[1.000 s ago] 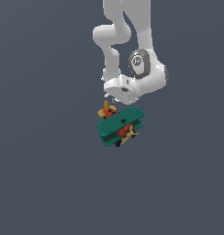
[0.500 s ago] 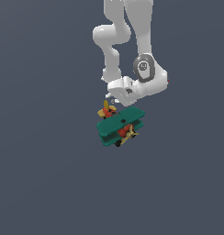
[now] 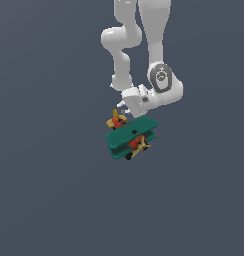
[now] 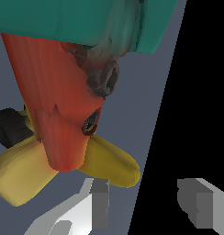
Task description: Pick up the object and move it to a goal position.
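Hovering just above and behind the biplane [image 3: 131, 138] in the exterior view, the arm [image 3: 155, 60] is bending down from the top of the picture, its wrist sitting close over the toy's yellow tail. The gripper [image 4: 148, 206] is standing open: in the wrist view its two grey fingers [image 4: 100, 202] are showing apart with nothing between them, the red-orange body and yellow fins lying just beyond them. The biplane is resting tilted on the plain grey floor [image 3: 49, 190], near the middle of the exterior view, teal wings stacked, propeller pointing toward the exterior view's right.
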Controlling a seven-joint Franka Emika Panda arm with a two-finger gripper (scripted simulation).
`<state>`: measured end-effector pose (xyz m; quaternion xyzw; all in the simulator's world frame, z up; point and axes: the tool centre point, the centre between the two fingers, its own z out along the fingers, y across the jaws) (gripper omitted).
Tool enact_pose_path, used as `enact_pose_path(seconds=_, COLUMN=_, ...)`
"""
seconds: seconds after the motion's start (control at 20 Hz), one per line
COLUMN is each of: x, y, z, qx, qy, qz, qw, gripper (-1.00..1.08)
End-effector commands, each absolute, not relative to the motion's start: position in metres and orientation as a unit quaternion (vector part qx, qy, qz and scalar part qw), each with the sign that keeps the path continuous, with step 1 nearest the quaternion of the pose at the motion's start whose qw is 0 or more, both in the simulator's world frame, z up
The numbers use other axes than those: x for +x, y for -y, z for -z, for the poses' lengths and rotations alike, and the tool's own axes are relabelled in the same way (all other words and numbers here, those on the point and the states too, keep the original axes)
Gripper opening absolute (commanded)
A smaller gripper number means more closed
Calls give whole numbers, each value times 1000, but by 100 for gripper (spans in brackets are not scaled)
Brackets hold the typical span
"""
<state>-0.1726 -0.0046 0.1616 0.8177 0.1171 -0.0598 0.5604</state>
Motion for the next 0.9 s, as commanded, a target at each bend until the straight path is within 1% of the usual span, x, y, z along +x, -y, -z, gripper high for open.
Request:
enact_pose_path(seconds=0.0, x=-172, y=3, z=-160, qx=808, qy=-124, qz=45, qw=575, gripper=28)
enact_pose_path(seconds=0.85, x=-162, y=-20, z=-152, qx=741, qy=-176, qz=-74, qw=643, gripper=28)
